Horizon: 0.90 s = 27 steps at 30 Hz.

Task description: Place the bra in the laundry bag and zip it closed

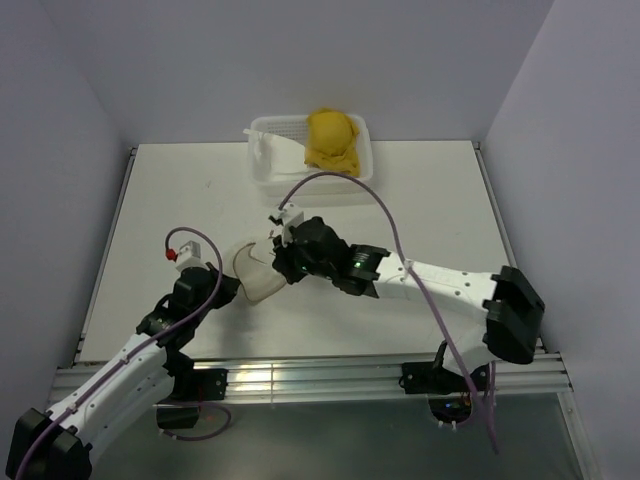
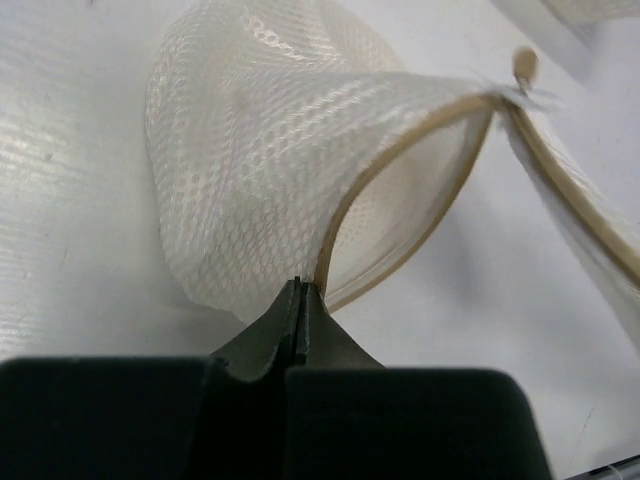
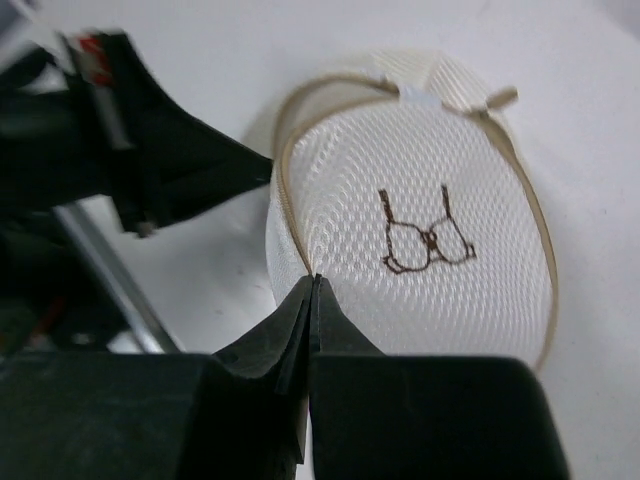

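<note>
In the top view we see the laundry bag (image 1: 255,275) on the table (image 1: 170,200), a little left of centre, between the two arms. The left gripper (image 2: 300,288) has its jaws together, clamped on the beige rim. In its view the mouth gapes toward the right and the mesh body bulges to the upper left. The right gripper (image 3: 313,283) is clamped on the lid (image 3: 450,300) edge, and the drawn mark (image 3: 425,240) stands upright. The bra (image 1: 333,138) lies crumpled in the basket (image 1: 256,170) at upper centre; its long axis we cannot tell.

Right gripper (image 3: 312,283) tight on laundry bag (image 3: 450,310) rim
</note>
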{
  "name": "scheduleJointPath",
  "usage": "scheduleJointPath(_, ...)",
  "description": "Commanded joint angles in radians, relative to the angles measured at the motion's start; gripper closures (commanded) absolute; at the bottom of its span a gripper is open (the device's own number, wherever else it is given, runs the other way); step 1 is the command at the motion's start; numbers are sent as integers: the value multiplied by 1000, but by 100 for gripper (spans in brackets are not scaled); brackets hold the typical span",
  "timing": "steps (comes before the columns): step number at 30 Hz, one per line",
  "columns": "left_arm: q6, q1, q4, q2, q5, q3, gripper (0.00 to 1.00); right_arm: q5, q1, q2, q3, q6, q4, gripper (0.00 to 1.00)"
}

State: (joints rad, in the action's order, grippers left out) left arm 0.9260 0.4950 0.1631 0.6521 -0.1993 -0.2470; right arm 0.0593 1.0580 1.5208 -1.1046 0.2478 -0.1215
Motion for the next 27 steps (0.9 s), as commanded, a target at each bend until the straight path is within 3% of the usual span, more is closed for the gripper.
scheduleJointPath(1, -44, 4, -16, 0, -43, -77, 100, -33, 7, -137, 15, 119, -23, 100)
scheduleJointPath(7, -78, 4, 44, 7, -78, -144, 100, -180, -6, -215, -8, 274, -17, 100)
scheduleJointPath(19, -180, 1, 260, 1, -35, -393, 100, -277, -19, -366, -3, 498, 112, 100)
scheduleJointPath(21, -181, 1, 291, 1, -52, -413, 100, -251, -56, -379, 26, 513, 117, 100)
scheduleJointPath(24, -158, 1, 311, -14, -42, -400, 100, -362, -179, -376, 123, 574, 227, 100)
scheduleJointPath(25, -145, 1, 312, -23, -26, -390, 96, -381, -208, -367, 179, 585, 255, 100)
scheduleJointPath(27, -131, 1, 329, -52, -17, -364, 74, -395, -288, -357, 230, 604, 307, 100)
